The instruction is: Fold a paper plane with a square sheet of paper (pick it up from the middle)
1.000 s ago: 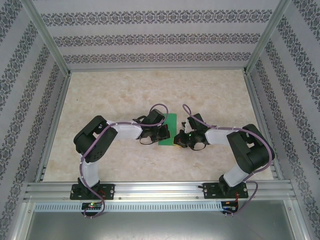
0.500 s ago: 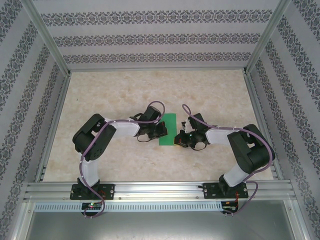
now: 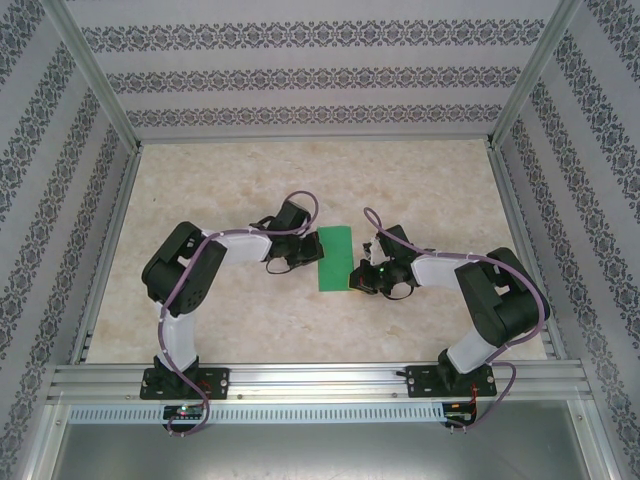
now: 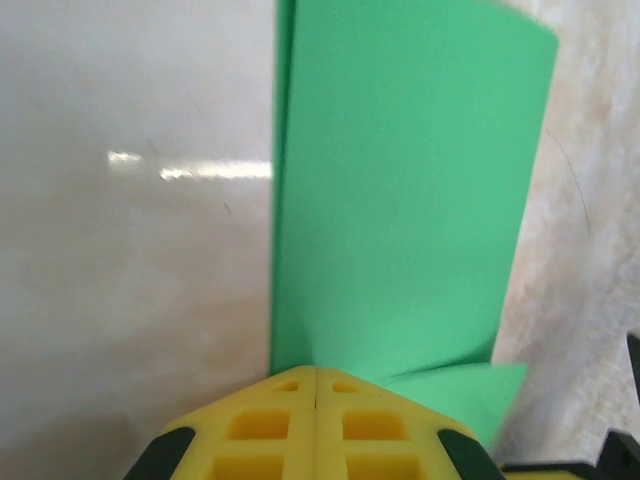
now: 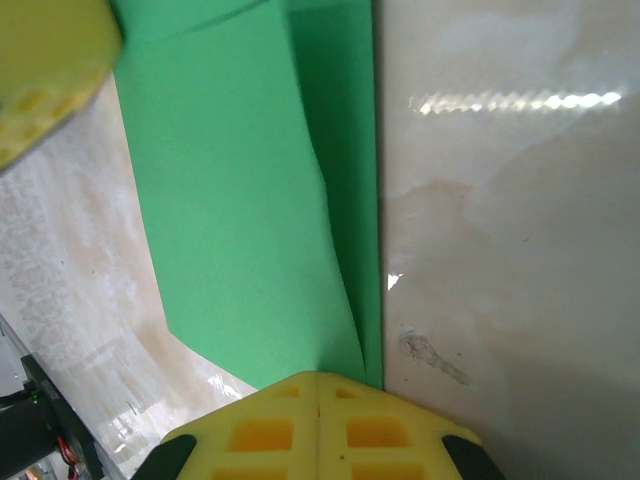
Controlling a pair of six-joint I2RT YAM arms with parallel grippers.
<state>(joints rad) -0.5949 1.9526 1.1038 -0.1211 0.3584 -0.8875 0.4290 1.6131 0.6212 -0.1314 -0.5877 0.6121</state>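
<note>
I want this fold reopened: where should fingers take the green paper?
Probably the free long edge of the green paper, approached low from that side: it seems to curl slightly off the table, while the creased edge lies flat.

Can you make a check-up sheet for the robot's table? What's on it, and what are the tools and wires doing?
Surface: pale marbled table, glossy.
Job's things: green paper, folded into a narrow strip with overlapping layers, lying mid-table.
Clutter: nothing seen.
Grippers: left tool shut, tip at the paper's left edge; right tool shut, tip at its near right corner. I cannot tell whether either pinches the paper.
Cables: purple cables run along both arms and loop above each wrist.
Surroundings: patterned walls; aluminium rail holding the arm bases.
</note>
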